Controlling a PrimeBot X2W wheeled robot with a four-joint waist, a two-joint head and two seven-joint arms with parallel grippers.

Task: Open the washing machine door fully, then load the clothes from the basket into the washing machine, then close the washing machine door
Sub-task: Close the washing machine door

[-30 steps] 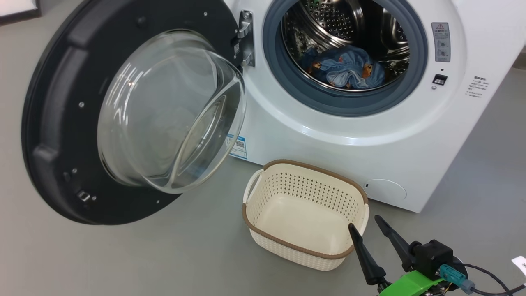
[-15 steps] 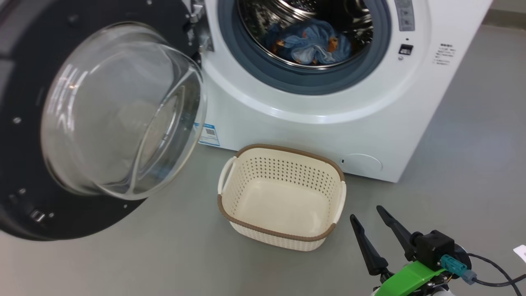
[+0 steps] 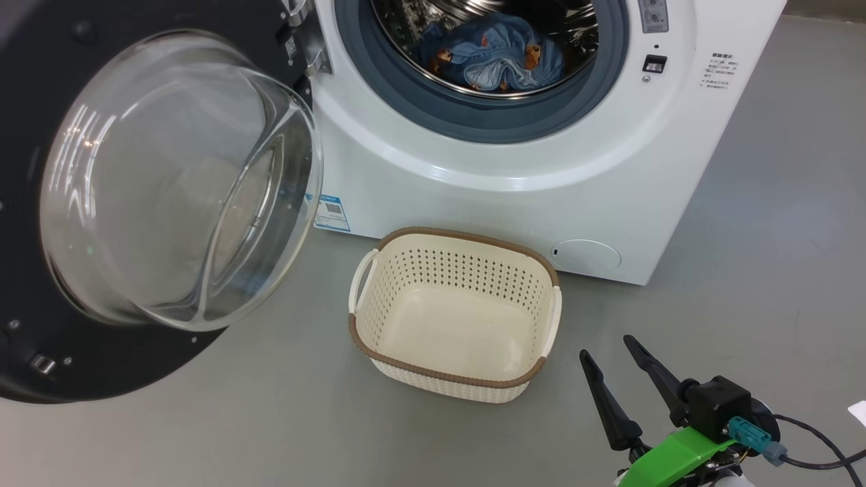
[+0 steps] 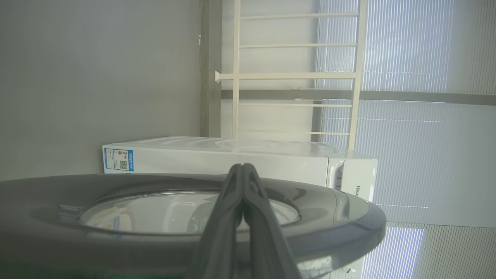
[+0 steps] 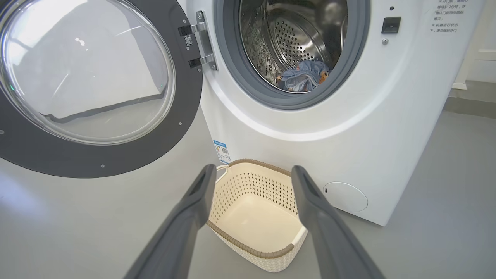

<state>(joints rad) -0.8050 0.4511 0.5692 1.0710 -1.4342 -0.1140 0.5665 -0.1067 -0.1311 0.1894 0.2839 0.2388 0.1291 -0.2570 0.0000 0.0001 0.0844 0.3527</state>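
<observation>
Clothes point(image 3: 494, 57): inside the washing machine point(image 3: 514, 196). Basket point(image 3: 450, 237): empty, just before it. Washing machine door point(image 3: 169, 189): standing wide open. Right gripper point(image 3: 605, 345): spread, empty, near the basket. Left gripper point(image 4: 242, 172): pressed together at the door's outer face (contact unclear). Step: closing, likely; next, push the door shut

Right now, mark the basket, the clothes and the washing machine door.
the basket point(image 3: 446, 232), head view, far brown rim
the clothes point(image 3: 497, 54), head view, blue fabric
the washing machine door point(image 3: 108, 365), head view, lower black ring
</observation>
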